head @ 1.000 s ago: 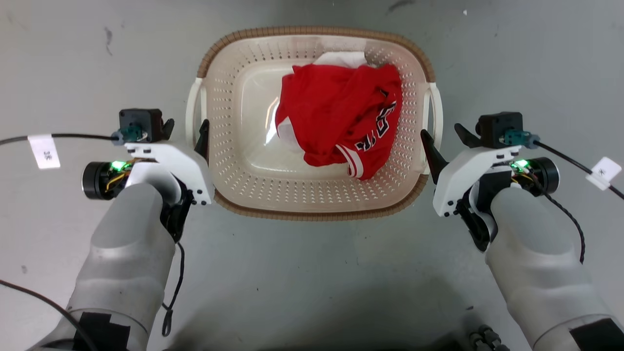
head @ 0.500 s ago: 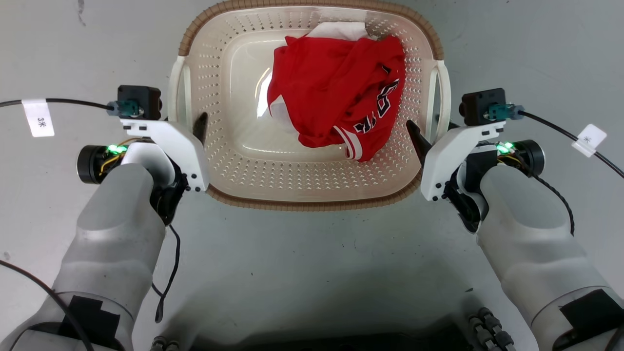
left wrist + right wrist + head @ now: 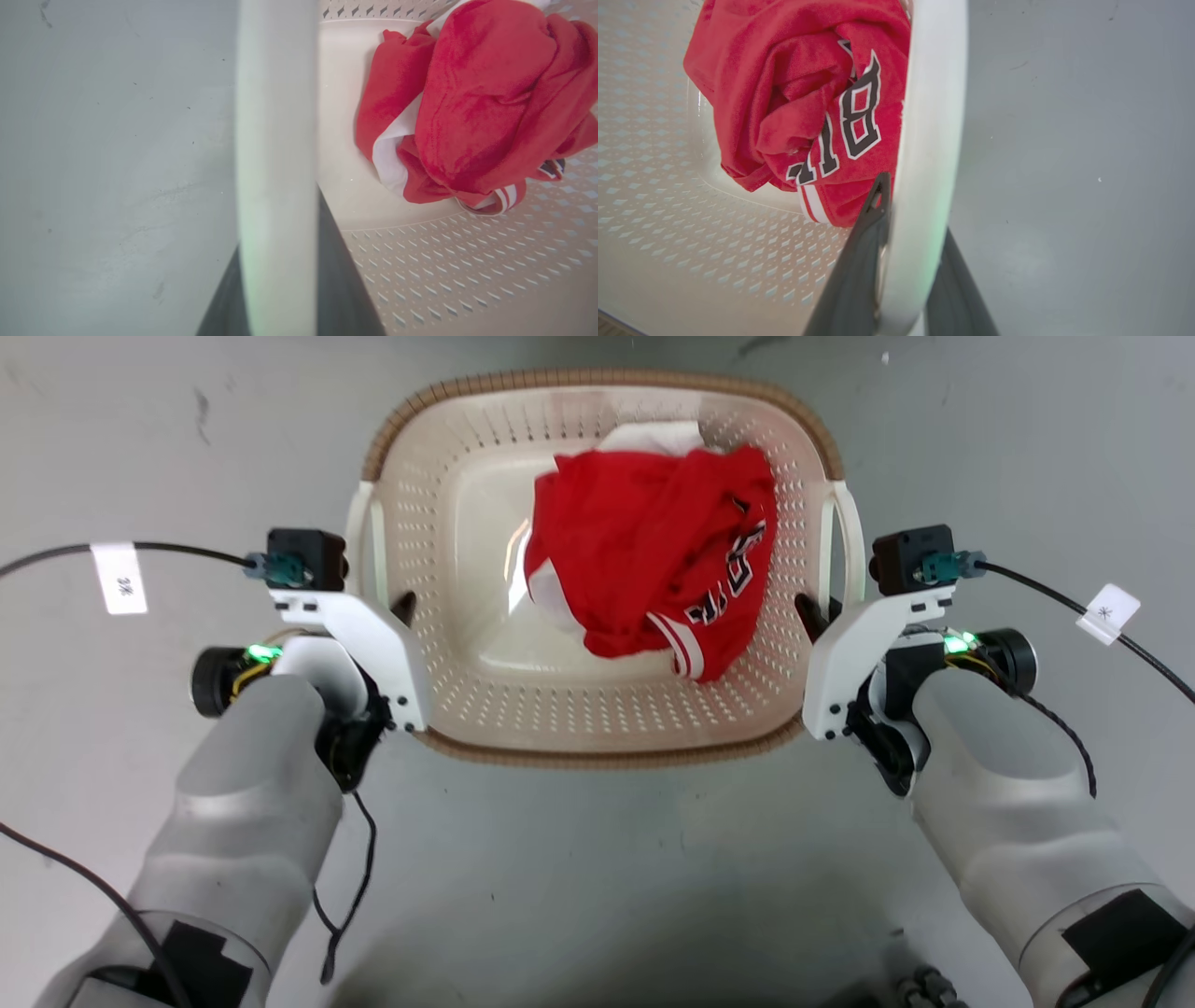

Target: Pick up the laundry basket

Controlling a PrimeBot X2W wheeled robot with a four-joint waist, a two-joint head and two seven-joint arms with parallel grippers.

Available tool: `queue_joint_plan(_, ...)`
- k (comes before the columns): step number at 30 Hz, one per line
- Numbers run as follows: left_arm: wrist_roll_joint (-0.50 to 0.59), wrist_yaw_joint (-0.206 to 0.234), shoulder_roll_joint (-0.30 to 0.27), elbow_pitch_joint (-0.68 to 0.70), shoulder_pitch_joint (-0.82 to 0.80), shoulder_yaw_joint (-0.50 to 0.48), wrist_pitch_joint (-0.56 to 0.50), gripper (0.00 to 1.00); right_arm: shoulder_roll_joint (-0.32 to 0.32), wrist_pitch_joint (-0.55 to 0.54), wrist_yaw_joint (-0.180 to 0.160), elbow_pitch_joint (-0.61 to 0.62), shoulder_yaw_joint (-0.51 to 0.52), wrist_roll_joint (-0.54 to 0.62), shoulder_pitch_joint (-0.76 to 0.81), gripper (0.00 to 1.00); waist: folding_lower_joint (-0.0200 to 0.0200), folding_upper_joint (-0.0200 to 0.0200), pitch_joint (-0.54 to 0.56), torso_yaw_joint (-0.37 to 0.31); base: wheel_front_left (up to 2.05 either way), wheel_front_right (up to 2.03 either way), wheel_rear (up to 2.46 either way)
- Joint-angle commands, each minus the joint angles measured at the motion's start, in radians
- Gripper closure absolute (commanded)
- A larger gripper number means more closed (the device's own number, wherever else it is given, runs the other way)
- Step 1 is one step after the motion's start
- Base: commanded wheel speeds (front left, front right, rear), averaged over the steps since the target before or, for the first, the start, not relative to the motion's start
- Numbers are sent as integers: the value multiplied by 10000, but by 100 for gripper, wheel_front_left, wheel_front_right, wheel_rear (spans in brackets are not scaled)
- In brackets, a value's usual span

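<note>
The laundry basket [image 3: 579,711] is seen against the grey floor [image 3: 597,877], straight ahead of the robot and between its two arms, with its long sides running left to right in the head view. A crumpled red jersey [image 3: 653,551] with dark, white-edged lettering is heaped in its right half, over a white cloth [image 3: 653,437] at the far wall.

The basket's left loop handle [image 3: 357,555] is taken between the left jaws: in the left wrist view the white bar [image 3: 275,140] is seen rising between two dark fingers [image 3: 343,280], which are pressed against it on either side, one inside the basket and one outside. The right loop handle [image 3: 851,537] is clamped likewise by the right jaws, the bar [image 3: 929,140] being flanked closely by both fingers [image 3: 859,270]. Whether the basket is raised off the floor cannot be told.

A tagged cable [image 3: 119,579] is trailed from the left wrist, and another [image 3: 1107,613] from the right.
</note>
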State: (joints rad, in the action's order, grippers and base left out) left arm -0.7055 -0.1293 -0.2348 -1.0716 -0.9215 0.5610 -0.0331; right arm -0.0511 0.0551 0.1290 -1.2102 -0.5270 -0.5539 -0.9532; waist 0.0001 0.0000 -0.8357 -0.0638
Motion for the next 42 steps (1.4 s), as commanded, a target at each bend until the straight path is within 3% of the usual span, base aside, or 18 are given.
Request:
queue_joint_plan(1, -127, -21, 107, 28, 158, 128, -67, 100, -4, -38, 32, -21, -107, -67, 129, 100, -1, 0, 535, 101, 0, 0, 0)
queue_joint_plan(10, -1446, -56, 494, -69, 1205, 816, -584, 100, 25, -789, 40, -138, -700, -736, 937, 100, -1, 0, 2684, 254, 0, 0, 0)
queue_joint_plan(20, -2582, -66, 260, 52, 2072, 1502, -1480, 100, -183, -2201, 41, 162, -1296, -1750, 1772, 100, -1, 0, 4692, 408, 0, 0, 0)
queue_joint_plan(31, -3667, -66, -84, 263, 2223, 1946, -2909, 100, -433, -4493, 41, 260, -1568, -2917, 1695, 100, -1, 0, 6048, 358, 0, 0, 0)
queue_joint_plan(42, -4370, -67, -307, 236, 2003, 2185, -3993, 100, -513, -6106, 41, -38, -1590, -3597, 1424, 100, -1, 0, 6814, 275, 0, 0, 0)
